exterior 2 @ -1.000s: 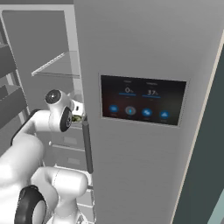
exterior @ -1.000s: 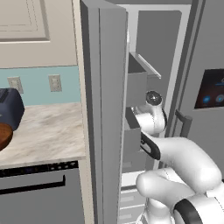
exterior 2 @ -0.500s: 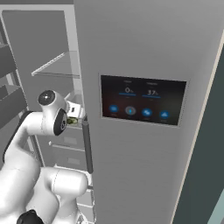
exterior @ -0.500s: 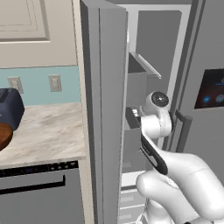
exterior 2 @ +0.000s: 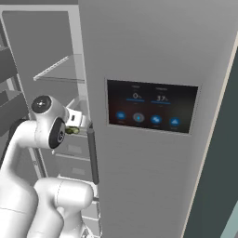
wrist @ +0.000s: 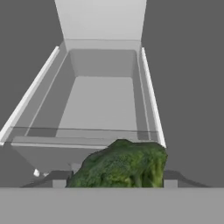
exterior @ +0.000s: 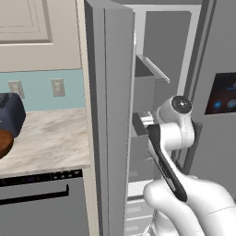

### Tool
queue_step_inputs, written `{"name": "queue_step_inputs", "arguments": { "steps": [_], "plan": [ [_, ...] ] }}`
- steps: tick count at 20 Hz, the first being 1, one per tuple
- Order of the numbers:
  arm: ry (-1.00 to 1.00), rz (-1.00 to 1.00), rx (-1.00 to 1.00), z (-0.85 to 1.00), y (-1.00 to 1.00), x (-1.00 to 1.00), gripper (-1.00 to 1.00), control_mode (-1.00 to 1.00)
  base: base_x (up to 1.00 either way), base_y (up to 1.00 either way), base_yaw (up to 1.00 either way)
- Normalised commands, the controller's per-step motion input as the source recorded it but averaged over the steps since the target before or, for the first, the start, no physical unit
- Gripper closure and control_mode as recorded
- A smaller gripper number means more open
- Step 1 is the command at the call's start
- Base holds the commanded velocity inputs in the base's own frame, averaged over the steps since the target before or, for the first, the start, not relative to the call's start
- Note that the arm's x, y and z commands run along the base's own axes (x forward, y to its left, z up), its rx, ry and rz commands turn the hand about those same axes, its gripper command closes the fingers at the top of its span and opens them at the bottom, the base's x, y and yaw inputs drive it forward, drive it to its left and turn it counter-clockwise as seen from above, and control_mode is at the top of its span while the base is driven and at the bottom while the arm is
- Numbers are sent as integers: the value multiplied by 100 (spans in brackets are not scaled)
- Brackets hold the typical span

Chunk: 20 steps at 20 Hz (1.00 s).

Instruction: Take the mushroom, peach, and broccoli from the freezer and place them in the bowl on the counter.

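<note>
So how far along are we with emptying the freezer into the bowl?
Done: the tall grey freezer stands open, and the arm is reaching inside. In hand: the dark green bumpy broccoli sits right at the gripper, apparently between the jaws, over a grey drawer. Left: carrying it to the reddish-brown bowl on the beige marbled counter. Whether the mushroom and peach have already gone across can't be judged.

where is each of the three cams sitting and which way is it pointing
left base view: behind the arm's left, facing the open freezer and counter; white arm lower right.
right base view: behind its right, facing the dispenser panel; arm lower left.
hand view: on the hand, looking past the broccoli into a drawer.
Shared: freezer interior.
</note>
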Motion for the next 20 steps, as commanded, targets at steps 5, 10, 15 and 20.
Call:
{"name": "queue_step_inputs", "arguments": {
  "steps": [5,10,15,20],
  "plan": [
    [0,0,0,40,-31,-47,100,-100,0,0,0],
    [0,0,0,40,-27,-47,100,-100,0,0,0],
    [0,-1,0,47,-20,-47,100,-100,0,0,0],
    [0,-3,0,31,-13,-57,100,-100,0,0,0]
  ]
}}
